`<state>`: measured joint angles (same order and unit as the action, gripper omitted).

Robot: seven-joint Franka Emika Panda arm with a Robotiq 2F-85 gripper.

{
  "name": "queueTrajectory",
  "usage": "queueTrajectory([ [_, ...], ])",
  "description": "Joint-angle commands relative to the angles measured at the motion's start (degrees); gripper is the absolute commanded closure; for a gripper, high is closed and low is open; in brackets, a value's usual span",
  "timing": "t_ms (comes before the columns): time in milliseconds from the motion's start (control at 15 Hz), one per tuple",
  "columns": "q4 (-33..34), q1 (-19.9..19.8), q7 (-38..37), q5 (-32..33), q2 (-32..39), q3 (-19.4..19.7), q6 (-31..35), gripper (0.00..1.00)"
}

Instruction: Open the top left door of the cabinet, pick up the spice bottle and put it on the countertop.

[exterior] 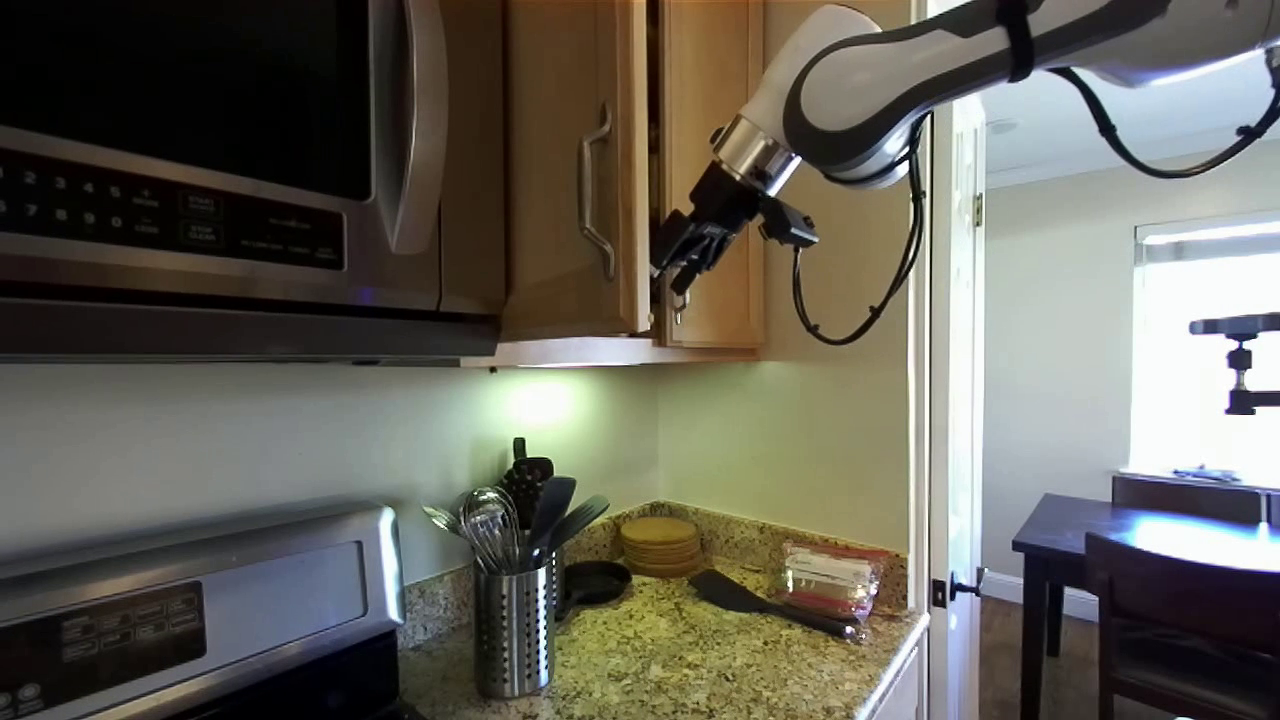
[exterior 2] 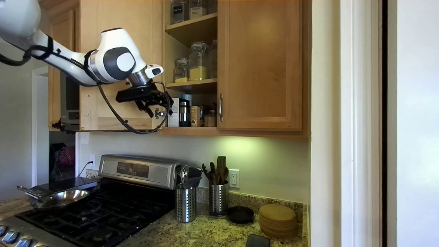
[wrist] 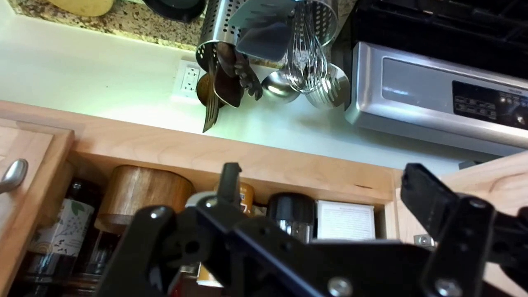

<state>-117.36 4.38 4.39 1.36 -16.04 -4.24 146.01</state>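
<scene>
The hand [wrist: 321, 170], spread and empty, is before the cabinet [exterior 2: 260, 65]; the spice bottle [exterior 2: 195, 116] stands on its lowest shelf [exterior 2: 190, 131]. A crooked entry may topple the dark-capped container [exterior 2: 184, 116] just beside.

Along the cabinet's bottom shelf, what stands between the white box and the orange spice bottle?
A black-capped container, between the white box and the spice bottle, as an exterior view and the wrist view show.

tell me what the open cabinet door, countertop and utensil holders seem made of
Open cabinet door: likely wood, satin finish; curving grain shows in the wrist view.
Countertop: probably granite, smooth-looking, from its tan and dark speckles.
Utensil holders: shiny metal, perhaps stainless steel, given bright reflections.
</scene>
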Motion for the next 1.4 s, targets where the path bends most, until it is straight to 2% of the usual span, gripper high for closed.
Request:
queueTrajectory([
  [0, 6.8, -0.5, -2.5, -0.1, 5.5, 0.1, -0.2, 0.00],
  [867, 27.6, -0.7, -11.5, 5.1, 23.2, 1.2, -1.5, 0.00],
  [1333, 35.3, 0.2, -13.2, 7.0, 29.2, 2.5, -2.0, 0.00],
])
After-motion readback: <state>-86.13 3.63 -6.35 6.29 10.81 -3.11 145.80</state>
